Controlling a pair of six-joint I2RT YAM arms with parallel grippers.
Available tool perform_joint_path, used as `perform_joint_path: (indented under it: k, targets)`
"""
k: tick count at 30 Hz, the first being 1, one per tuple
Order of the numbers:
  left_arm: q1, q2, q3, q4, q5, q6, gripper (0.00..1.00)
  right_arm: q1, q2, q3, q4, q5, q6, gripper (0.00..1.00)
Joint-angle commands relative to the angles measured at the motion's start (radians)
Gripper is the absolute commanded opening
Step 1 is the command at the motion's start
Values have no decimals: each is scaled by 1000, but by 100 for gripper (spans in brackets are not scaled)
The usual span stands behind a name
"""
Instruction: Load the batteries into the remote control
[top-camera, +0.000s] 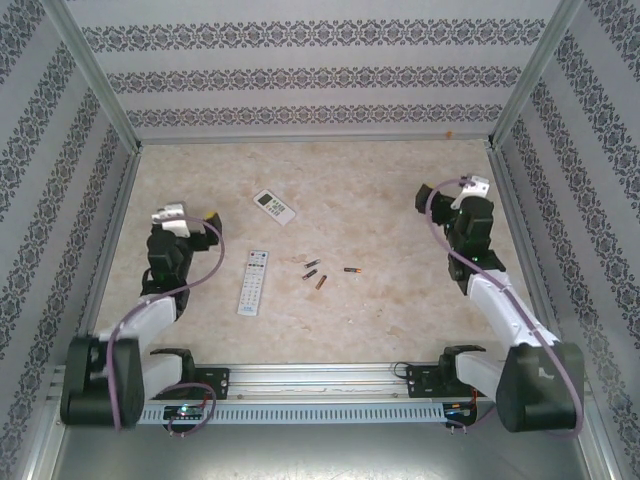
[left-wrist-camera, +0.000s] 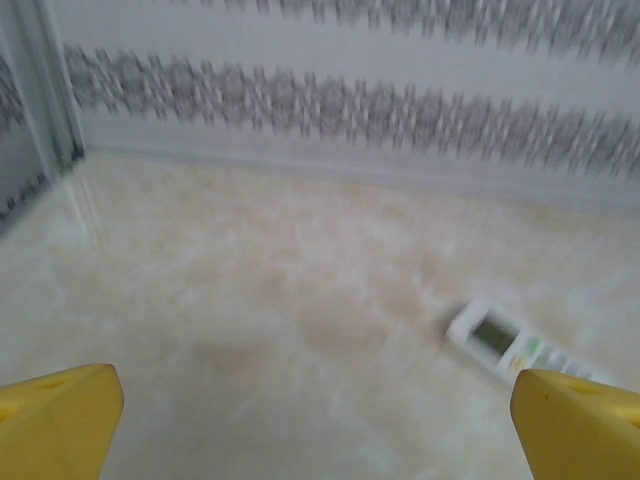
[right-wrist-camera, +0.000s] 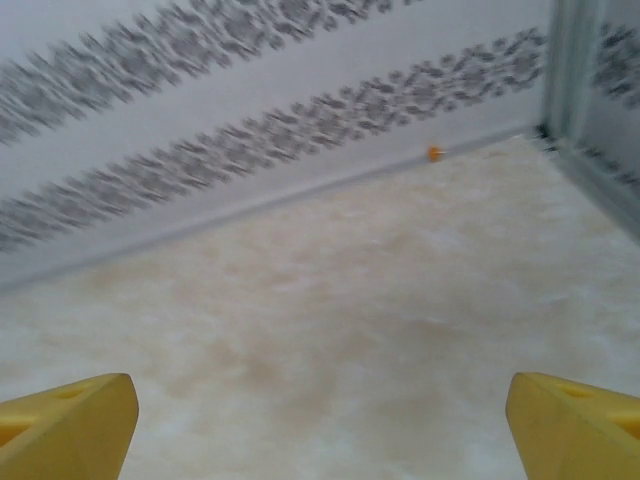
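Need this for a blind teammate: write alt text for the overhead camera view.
Four small batteries lie loose on the table, just right of a long white remote; a shorter remote with a screen lies farther back. The robot's left gripper and right gripper hover at either side, touching nothing.

A: What colour were the walls (top-camera: 300, 95)?
B: White, banded with grey floral print — the table (top-camera: 400, 330) was mottled beige.
A: And the batteries (top-camera: 320, 283)?
B: Dark, copper-ended — fingertips (left-wrist-camera: 60, 420) were yellow.
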Motion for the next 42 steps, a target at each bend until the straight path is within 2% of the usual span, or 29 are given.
perform_joint_path:
  k: [1, 3, 5, 6, 9, 11, 13, 15, 19, 21, 25, 31, 33, 39, 42]
  targets:
    - [-49, -126, 168, -512, -11, -271, 100, 99, 25, 93, -367, -180, 234, 96]
    - [-138, -122, 279, -729, 37, -326, 100, 189, 78, 158, -449, -240, 228, 98]
    - [-247, -78, 367, -884, 49, -317, 100, 263, 136, 226, -529, -283, 210, 98]
    - [-301, -39, 415, -968, 51, -308, 100, 298, 168, 263, -577, -298, 199, 98]
    - [-388, 126, 556, -1217, 96, -281, 100, 365, 236, 336, -661, -311, 180, 98]
    - [-425, 247, 658, -1373, 57, -260, 100, 392, 257, 345, -671, -304, 176, 98]
    - [-464, 334, 709, -1455, -14, -247, 100, 406, 268, 342, -680, -288, 179, 98]
    - [-481, 386, 711, -1468, -34, -249, 100, 415, 270, 334, -689, -284, 187, 98]
    - [-487, 443, 664, -1435, 32, -276, 97, 421, 252, 308, -694, -268, 199, 98]
    - [-492, 484, 645, -1420, 52, -284, 92, 423, 241, 293, -688, -256, 207, 98]
    - [-513, 562, 658, -1427, -14, -276, 84, 424, 242, 300, -694, -260, 209, 98]
    - [-514, 619, 643, -1358, -17, -279, 70, 427, 242, 312, -712, -259, 208, 98]
    - [-516, 646, 643, -1356, -16, -275, 61, 427, 235, 314, -718, -261, 216, 98]
    - [-514, 601, 642, -1325, 47, -268, 38, 425, 192, 337, -725, -264, 238, 98]
    - [-504, 489, 672, -1280, 169, -271, 34, 414, 163, 358, -702, -313, 268, 98]
